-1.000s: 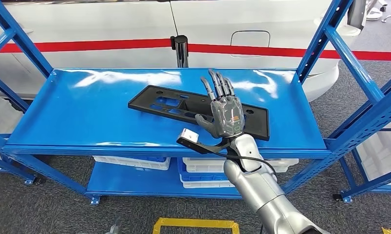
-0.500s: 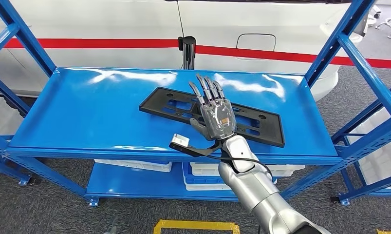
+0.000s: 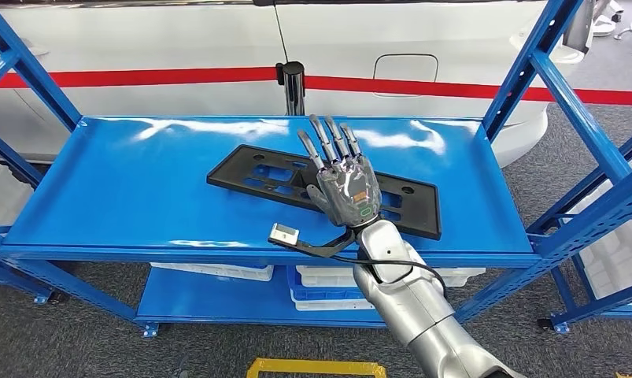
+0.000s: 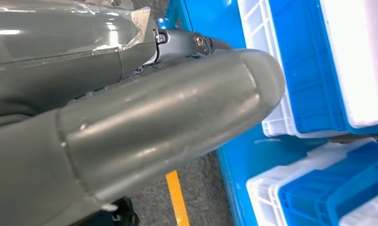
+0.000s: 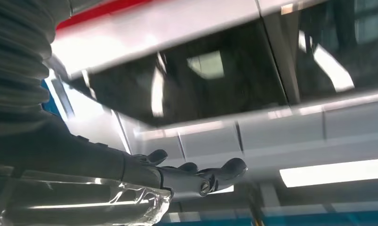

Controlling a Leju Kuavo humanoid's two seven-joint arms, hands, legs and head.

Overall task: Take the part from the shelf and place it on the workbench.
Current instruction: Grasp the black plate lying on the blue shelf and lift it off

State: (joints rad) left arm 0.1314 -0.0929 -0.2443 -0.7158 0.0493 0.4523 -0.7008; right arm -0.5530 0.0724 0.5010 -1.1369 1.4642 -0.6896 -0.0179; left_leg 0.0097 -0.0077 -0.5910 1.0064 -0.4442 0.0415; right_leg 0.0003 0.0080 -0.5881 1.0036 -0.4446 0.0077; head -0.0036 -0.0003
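The part (image 3: pixel 265 175), a flat black perforated plate, lies on the upper shelf (image 3: pixel 123 185), set askew across the middle: its left end sits toward the centre of the shelf, its right end reaches near the front edge on the right side. It rests flat on the blue surface.

The right hand (image 3: pixel 345 183) is above the middle of the part, back of the hand up, fingers (image 3: pixel 326 140) straight and spread apart, pointing toward the back edge of the shelf. It holds nothing; whether the palm touches the part cannot be told. In the right wrist view the same hand (image 5: pixel 177 176) shows with fingers extended and nothing between them. The silver arm (image 3: pixel 415 315) comes up from below the front edge, with a small white-tipped camera bracket (image 3: pixel 284 234) sticking out to the left at the wrist, over the front lip of the shelf.

The left hand (image 4: pixel 107 117) shows in the left wrist view as a thick grey thumb and a dark finger base; how its fingers lie cannot be told. Beyond it are blue and white bins (image 4: pixel 318 66) and a yellow floor line (image 4: pixel 177 197).

Under the upper shelf, white bins (image 3: pixel 218 264) stand on the lower shelf. Behind the rack stands a white car (image 3: pixel 179 47) with a red barrier belt in front of it, and a dark post (image 3: pixel 293 83) rises at the shelf's back edge.
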